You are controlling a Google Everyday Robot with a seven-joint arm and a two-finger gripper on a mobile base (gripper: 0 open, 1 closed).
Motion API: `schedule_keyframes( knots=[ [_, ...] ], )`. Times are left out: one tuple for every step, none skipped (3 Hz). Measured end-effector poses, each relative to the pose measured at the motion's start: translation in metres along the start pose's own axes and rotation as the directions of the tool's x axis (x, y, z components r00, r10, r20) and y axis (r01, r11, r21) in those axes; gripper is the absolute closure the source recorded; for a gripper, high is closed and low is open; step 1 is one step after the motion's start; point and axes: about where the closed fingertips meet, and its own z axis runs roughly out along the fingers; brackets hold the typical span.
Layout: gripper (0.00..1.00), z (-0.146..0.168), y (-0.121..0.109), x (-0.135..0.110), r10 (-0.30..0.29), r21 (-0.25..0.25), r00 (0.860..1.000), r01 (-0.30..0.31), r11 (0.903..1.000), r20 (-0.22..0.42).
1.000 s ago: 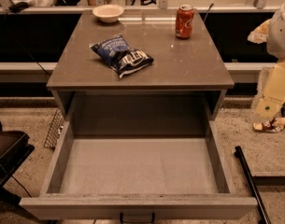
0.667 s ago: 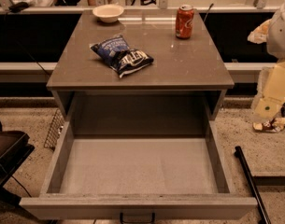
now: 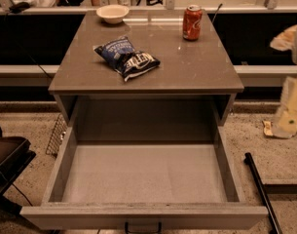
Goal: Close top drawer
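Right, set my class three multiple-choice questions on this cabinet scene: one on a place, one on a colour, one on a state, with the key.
1. Where is the soda can?
A. In the drawer
B. On the cabinet top, far right
C. On the floor

2. What colour is the chip bag?
A. Blue
B. Green
C. Yellow

3. What state is the top drawer in?
A. Shut
B. Open, holding a bowl
C. Pulled open, empty

Key:
1. B, it stands at the far right corner.
2. A, dark blue wrapper.
3. C, the bare floor shows. The end effector is off to its right, apart from it.
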Motion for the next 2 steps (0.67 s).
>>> schedule_keyframes(
  knots=[
    [0.18, 0.02, 0.036, 0.038, 0.064, 0.005, 0.998, -0.065, 0.9979, 0.016],
    [0.42, 0.039, 0.082, 0.065, 0.106, 0.049, 0.993, -0.109, 0.9928, 0.06]
  ],
)
